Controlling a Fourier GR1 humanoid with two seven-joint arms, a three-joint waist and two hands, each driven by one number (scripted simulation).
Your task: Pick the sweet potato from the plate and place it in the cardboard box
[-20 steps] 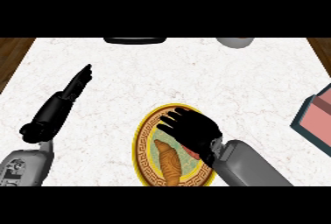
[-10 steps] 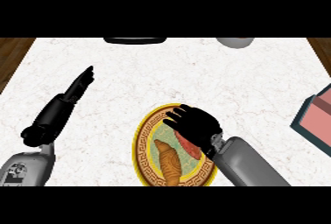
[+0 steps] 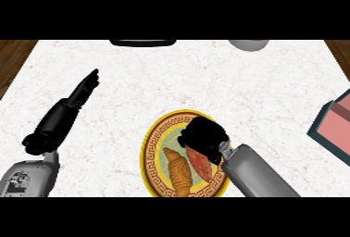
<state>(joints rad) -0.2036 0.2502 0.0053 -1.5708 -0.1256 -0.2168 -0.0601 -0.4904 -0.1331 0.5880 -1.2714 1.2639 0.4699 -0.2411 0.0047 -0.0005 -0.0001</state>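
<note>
Sweet potato [image 3: 199,162] not yet lifted, lying on plate [image 3: 154,139] beside croissant [image 3: 180,173]. Right hand [image 3: 203,137] curled down onto its 12 o'clock end; whether it grips, can't tell. Cardboard box [image 3: 336,127] at 3 o'clock, well apart. Left hand [image 3: 83,89] rests flat-fingered at 10 o'clock.

A white marble counter [image 3: 205,78] with faint reddish-grey veins fills nearly the whole view. At the far left corner [image 3: 15,55] and the far right corner [image 3: 340,47] strips of dark brown wood show beyond its edges. The light is even and soft over the stone. On the far edge sit a dark flat object [image 3: 143,42] left of centre and a grey rounded object [image 3: 249,44] to its right, both cut off.
</note>
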